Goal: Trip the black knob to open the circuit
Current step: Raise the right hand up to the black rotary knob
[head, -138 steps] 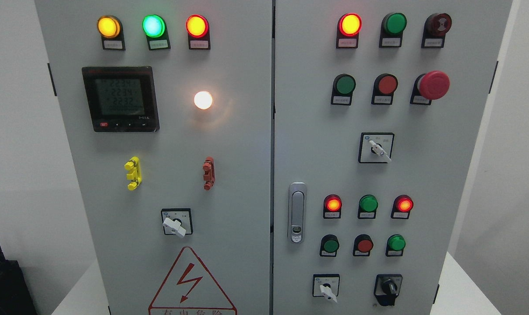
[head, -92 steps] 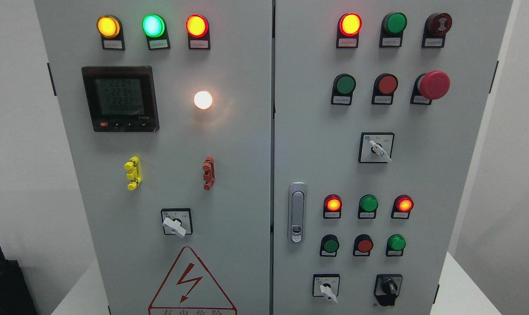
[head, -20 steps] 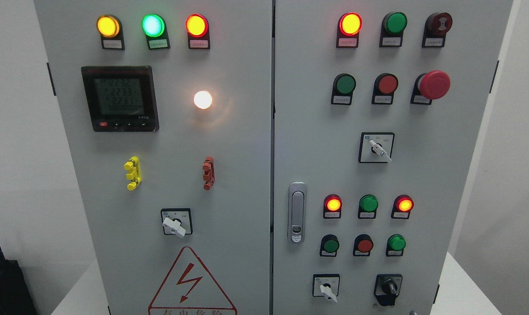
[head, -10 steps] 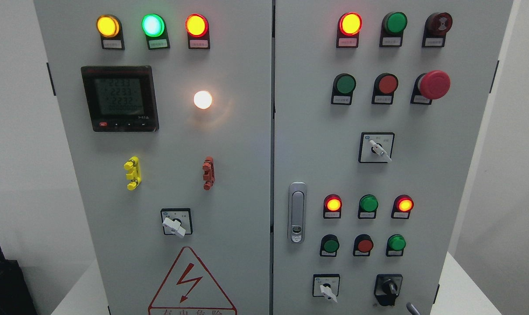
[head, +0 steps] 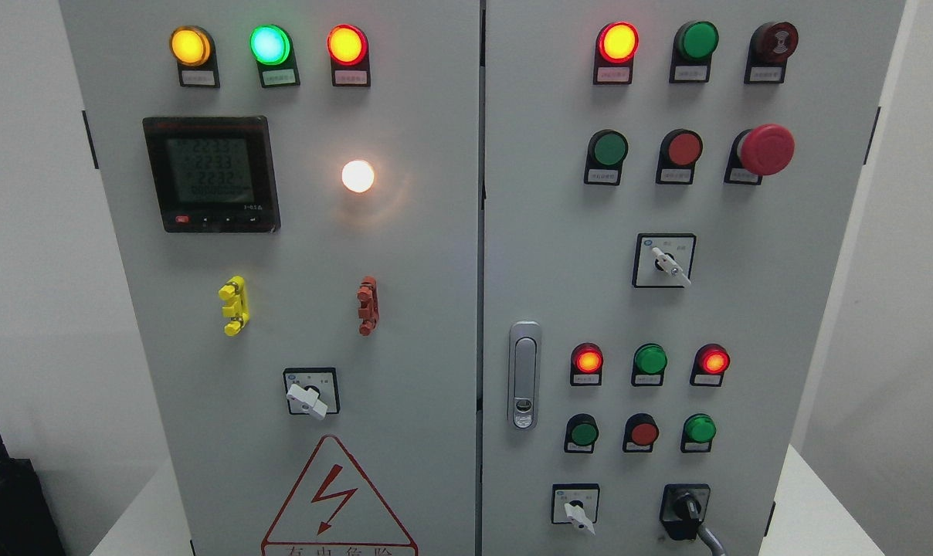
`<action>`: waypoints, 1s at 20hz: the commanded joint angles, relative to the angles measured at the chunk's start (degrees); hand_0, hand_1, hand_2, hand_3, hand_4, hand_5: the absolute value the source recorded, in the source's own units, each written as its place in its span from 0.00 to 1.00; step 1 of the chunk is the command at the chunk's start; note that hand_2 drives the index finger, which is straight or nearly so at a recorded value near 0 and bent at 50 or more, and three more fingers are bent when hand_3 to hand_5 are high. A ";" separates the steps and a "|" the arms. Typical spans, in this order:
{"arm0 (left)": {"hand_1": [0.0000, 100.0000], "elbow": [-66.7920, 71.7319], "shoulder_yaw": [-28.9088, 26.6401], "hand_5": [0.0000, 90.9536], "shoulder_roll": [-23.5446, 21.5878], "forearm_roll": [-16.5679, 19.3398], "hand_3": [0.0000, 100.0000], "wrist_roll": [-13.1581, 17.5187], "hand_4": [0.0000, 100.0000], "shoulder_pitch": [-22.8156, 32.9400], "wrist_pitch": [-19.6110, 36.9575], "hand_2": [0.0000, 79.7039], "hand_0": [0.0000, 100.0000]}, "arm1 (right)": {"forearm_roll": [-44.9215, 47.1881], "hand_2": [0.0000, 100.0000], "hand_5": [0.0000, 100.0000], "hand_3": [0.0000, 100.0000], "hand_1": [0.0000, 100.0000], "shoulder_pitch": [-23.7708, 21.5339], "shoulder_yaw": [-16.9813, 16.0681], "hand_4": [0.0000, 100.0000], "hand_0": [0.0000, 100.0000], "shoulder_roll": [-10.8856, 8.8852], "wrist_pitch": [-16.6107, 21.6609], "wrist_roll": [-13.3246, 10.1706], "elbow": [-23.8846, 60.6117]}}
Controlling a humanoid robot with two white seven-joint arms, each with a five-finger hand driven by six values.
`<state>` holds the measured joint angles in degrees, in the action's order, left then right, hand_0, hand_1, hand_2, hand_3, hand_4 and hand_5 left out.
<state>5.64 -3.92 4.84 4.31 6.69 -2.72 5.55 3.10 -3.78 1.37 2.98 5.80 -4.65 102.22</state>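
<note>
The black knob [head: 685,510] is set at the lower right of the right-hand cabinet door [head: 744,309], in a black square bezel just right of a white-handled selector switch [head: 575,510] and below a row of three small pushbuttons. A single grey finger [head: 710,537] of the right hand is seen rising from the bottom edge, its tip lying against or just below the lower right of the knob; whether contact is made cannot be told. The rest of that hand is cut off by the frame, so whether it is spread, closed or pinching cannot be told. The left hand is not shown.

Several risks are judged from this. With only one finger at the knob's edge, a slip off the smooth lobe is likely if torque is applied before a second finger is opposed. If the push is aimed low or outward, the knob may be pressed rather than turned, and the circuit left closed. If the approach drifts left, the white-handled selector may be nudged instead. The red lamps [head: 588,361] above are lit and may serve as a check.
</note>
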 commanded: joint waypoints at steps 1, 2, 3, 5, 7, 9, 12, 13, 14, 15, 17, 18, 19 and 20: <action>0.39 -0.89 0.05 0.00 0.00 0.00 0.00 -0.01 0.00 0.00 -0.02 0.00 0.12 | 0.06 0.00 1.00 1.00 0.00 0.71 0.91 1.00 0.00 -0.17 0.00 0.08 -1.94; 0.39 -0.89 0.05 0.00 0.00 0.00 0.00 -0.01 0.00 0.00 -0.02 0.00 0.12 | -0.03 0.00 1.00 1.00 0.00 0.71 0.91 1.00 0.00 -0.17 0.00 0.08 -1.85; 0.39 -0.89 0.05 0.00 0.00 0.00 0.00 -0.01 0.00 0.00 -0.02 0.00 0.12 | -0.03 0.00 1.00 1.00 0.00 0.71 0.91 1.00 0.00 -0.08 0.00 0.08 -1.85; 0.39 -0.89 0.05 0.00 0.00 0.00 0.00 -0.01 0.00 0.00 -0.02 0.00 0.12 | -0.03 0.00 1.00 1.00 0.00 0.71 1.00 1.00 0.00 -0.08 0.00 0.08 -1.76; 0.39 -0.89 -0.04 0.00 0.00 0.00 0.00 -0.01 0.00 0.00 -0.02 0.00 0.12 | -0.03 0.00 1.00 1.00 0.00 0.62 1.00 1.00 0.00 0.01 0.00 0.08 -1.76; 0.39 -0.89 0.05 0.00 0.00 0.00 0.00 -0.01 0.00 0.00 -0.02 0.00 0.12 | -0.11 0.00 1.00 1.00 0.00 0.53 1.35 1.00 0.00 0.10 0.00 0.08 -1.59; 0.39 -0.89 -0.04 0.00 0.00 0.00 0.00 -0.01 0.00 0.00 -0.02 0.00 0.12 | -0.11 0.00 1.00 1.00 0.00 0.53 1.35 1.00 0.00 0.18 0.00 -0.01 -1.50; 0.39 -0.89 -0.04 0.00 0.00 0.00 0.00 -0.01 0.00 0.00 -0.02 0.00 0.12 | -0.11 0.00 1.00 1.00 0.00 0.53 1.35 1.00 0.00 0.18 0.00 -0.01 -1.41; 0.39 -0.89 0.05 0.00 0.00 0.00 0.00 -0.01 0.00 0.00 -0.02 0.00 0.12 | -0.11 0.00 1.00 1.00 0.00 0.62 1.44 1.00 0.00 0.18 0.00 -0.01 -1.32; 0.39 -0.89 -0.04 0.00 0.00 0.00 0.00 -0.01 0.00 -0.09 -0.02 0.00 0.12 | -0.11 0.00 1.00 1.00 0.00 0.62 1.44 1.00 0.00 0.18 0.00 0.08 -1.32; 0.39 -0.89 0.05 0.00 0.00 0.00 0.00 -0.01 0.00 0.00 -0.02 0.00 0.12 | -0.11 0.00 1.00 1.00 0.00 0.71 1.70 1.00 0.00 0.18 0.08 0.08 -1.32; 0.39 -0.89 0.05 0.00 0.00 0.00 0.00 -0.01 0.00 0.00 -0.02 0.00 0.12 | -0.11 0.00 1.00 1.00 0.00 0.62 1.96 1.00 0.00 0.18 0.17 0.08 -1.32; 0.39 -0.89 0.05 0.00 0.00 0.00 0.00 -0.01 0.00 0.00 -0.02 0.00 0.12 | -0.11 0.00 1.00 1.00 0.00 0.62 1.97 1.00 0.00 0.18 0.17 0.08 -1.23; 0.39 -0.89 -0.04 0.00 0.00 0.00 0.00 -0.01 0.00 0.00 -0.02 0.00 0.12 | -0.11 0.00 1.00 1.00 0.00 0.71 2.05 1.00 0.00 0.27 0.17 0.08 -1.23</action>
<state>5.64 -3.90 4.83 4.31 6.68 -2.72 5.56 3.01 -3.20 2.57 3.08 5.80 -4.64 100.99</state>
